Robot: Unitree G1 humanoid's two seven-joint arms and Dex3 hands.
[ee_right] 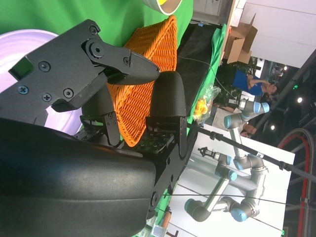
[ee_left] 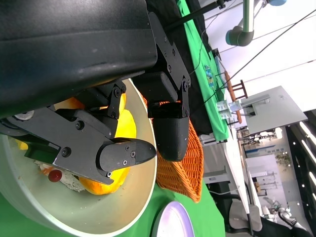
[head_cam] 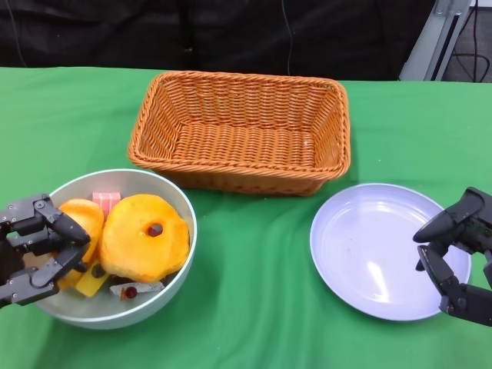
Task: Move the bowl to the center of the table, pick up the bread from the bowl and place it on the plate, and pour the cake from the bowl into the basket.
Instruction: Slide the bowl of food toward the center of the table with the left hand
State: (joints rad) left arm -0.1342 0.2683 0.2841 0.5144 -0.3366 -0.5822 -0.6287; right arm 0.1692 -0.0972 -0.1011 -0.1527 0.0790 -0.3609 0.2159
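The grey bowl (head_cam: 181, 207) stands at the table's front left and holds a large orange bread (head_cam: 142, 234), a smaller one (head_cam: 81, 215) and cake pieces (head_cam: 106, 200). My left hand (head_cam: 34, 246) lies over the bowl's left rim with its fingers closed above the food. The left wrist view shows the fingertips (ee_left: 168, 138) close together. The lilac plate (head_cam: 377, 246) sits bare at the front right. My right hand (head_cam: 457, 257) hovers at its right edge, fingers closed and holding nothing.
An empty wicker basket (head_cam: 242, 127) stands at the back centre, between bowl and plate. Green cloth (head_cam: 254, 307) covers the table. Beyond the table, the right wrist view shows grey robot arms (ee_right: 232, 177), boxes and a person (ee_right: 256, 89).
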